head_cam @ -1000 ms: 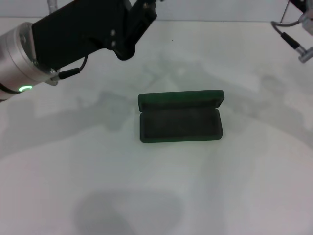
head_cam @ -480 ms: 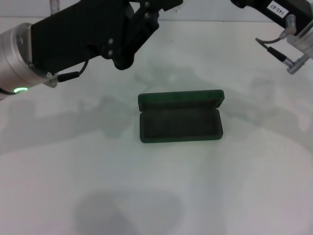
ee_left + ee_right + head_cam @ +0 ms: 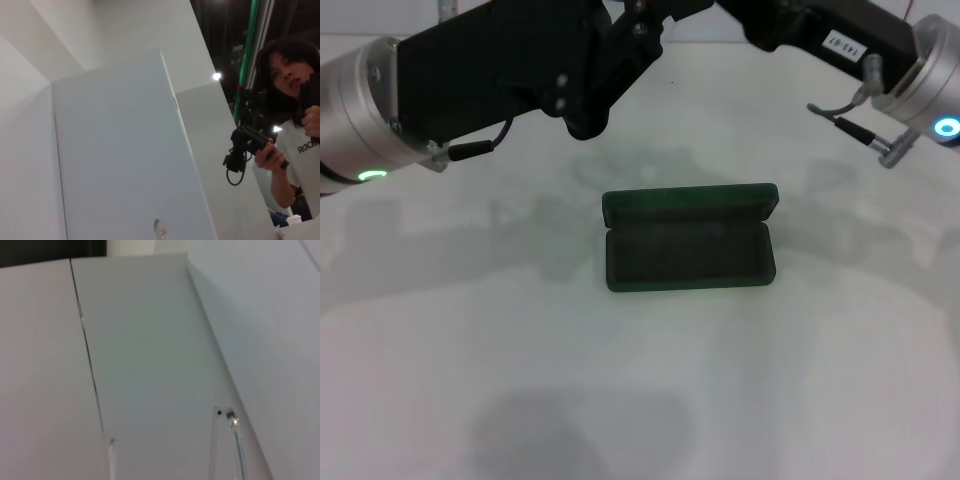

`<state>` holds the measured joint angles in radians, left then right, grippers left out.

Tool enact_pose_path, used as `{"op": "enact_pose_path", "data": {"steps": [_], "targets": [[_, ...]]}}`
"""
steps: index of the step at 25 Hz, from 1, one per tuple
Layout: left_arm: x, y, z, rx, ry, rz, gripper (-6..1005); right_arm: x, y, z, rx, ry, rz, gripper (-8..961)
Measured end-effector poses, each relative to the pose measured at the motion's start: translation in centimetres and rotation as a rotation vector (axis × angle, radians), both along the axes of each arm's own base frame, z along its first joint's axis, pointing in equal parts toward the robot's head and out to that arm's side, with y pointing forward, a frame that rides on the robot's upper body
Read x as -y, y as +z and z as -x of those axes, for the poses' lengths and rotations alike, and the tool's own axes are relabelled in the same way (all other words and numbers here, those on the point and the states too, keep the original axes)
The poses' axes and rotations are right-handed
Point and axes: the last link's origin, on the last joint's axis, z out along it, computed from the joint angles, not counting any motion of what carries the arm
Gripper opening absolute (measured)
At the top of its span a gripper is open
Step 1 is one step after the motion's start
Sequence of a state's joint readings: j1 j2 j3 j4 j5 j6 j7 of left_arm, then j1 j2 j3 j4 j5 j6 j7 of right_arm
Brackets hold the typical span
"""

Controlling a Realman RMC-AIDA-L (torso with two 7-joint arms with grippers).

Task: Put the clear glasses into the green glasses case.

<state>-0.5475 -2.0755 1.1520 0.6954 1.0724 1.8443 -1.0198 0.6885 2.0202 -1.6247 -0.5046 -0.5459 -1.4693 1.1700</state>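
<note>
From the head view, we see the green glasses case [image 3: 690,238] lying open on the white counter [image 3: 640,400], lid tipped back on the far side, dark tray bare. Both arms reach toward each other high above the far edge; the left gripper and the right gripper run out of the top of the picture, so we cannot tell how their fingers stand.

In the left wrist view, we face upward at wall panels and a person at the side; nothing of the task shows here, apart from a faint clear sliver at the lower edge that we cannot identify.

In the right wrist view, two thin transparent pieces with a small hinge, probably the arms of the clear glasses [image 3: 227,445], rise from the picture's edge against the wall. We judge the glasses are held aloft near this wrist, though which fingers hold them is hidden.

To do this step well, we would fold the arms, line the frame's length up with the tray, and lower gently into the middle, clear of the lid.
</note>
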Motion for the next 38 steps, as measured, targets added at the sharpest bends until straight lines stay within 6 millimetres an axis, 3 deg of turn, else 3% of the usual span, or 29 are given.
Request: {"op": "enact_pose_path", "data": {"steps": [16, 38], "targets": [[-0.1, 0.0, 0.0, 0.000, 0.004, 0.000, 22, 0.7, -1.7, 1.0, 0.061, 0.057, 0.059, 92], [-0.2, -0.1, 0.0, -0.001, 0.015, 0.002, 22, 1.3, -2.4, 1.7, 0.085, 0.105, 0.089, 93]]}}
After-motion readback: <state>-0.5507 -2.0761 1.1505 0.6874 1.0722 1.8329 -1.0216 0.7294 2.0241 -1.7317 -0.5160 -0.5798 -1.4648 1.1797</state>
